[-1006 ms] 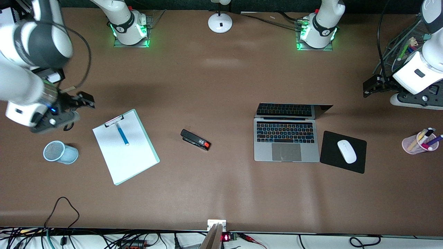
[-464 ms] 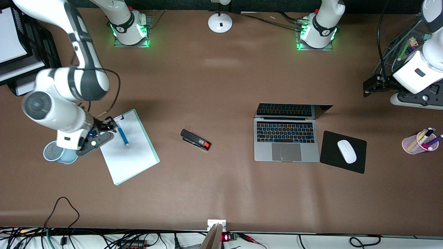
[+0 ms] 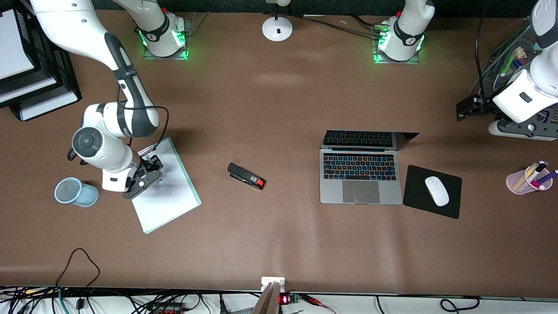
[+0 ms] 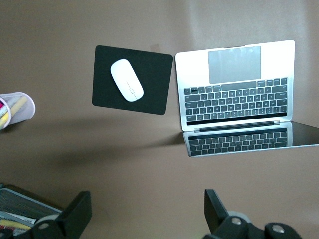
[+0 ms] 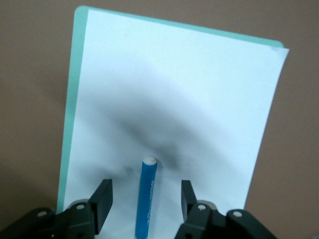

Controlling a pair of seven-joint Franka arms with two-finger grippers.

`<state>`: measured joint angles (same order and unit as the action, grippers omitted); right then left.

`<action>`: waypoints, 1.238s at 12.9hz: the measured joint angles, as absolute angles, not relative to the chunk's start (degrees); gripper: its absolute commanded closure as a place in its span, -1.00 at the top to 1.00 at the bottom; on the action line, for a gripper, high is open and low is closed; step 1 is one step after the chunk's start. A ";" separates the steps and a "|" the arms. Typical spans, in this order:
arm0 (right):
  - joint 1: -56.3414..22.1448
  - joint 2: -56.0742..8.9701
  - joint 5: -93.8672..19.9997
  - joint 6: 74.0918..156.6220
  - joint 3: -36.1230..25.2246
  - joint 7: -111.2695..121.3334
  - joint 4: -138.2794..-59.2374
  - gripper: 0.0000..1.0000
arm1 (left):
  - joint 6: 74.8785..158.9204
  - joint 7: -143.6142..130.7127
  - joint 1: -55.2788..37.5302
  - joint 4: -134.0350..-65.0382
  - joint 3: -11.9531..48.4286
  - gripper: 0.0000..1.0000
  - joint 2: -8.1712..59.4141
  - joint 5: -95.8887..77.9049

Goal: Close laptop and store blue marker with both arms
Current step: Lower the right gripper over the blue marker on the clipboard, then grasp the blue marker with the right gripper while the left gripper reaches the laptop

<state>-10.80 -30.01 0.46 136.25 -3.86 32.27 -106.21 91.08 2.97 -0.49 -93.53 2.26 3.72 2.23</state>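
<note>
Laptop sits open right of centre in the front view, its keys lit, screen raised toward the robot bases, with a black mouse pad and white mouse just beside it toward the left arm's end of the table. The blue marker lies on the white sheet of a teal clipboard at centre left of that view; there the right gripper covers it. In the right wrist view the marker lies between the right gripper's spread fingers, pale tip pointing away from the wrist, and neither finger touches it. The left gripper hangs at the upper right edge of the front view, jaws spread wide and holding nothing. A black stapler lies between clipboard and laptop, and a blue mesh cup lies at the left edge.
</note>
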 measured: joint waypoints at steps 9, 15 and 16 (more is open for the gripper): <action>-10.78 -34.37 0.42 140.44 -3.87 34.02 -106.27 -0.25 | 81.06 2.10 -0.09 -93.45 3.00 -1.00 6.74 1.99; -10.73 -35.44 -0.13 140.58 -3.89 34.03 -106.26 -0.65 | 78.46 -9.15 -0.53 -94.95 8.26 -1.00 7.12 -4.01; -10.73 -35.52 -0.16 140.62 -3.90 34.03 -106.26 -0.99 | 78.72 -10.38 -0.55 -95.93 9.41 -1.00 6.74 -4.25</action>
<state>-10.73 -35.52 -0.16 140.62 -3.90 34.03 -106.26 78.72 -10.38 -0.55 -95.93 9.41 6.74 -4.25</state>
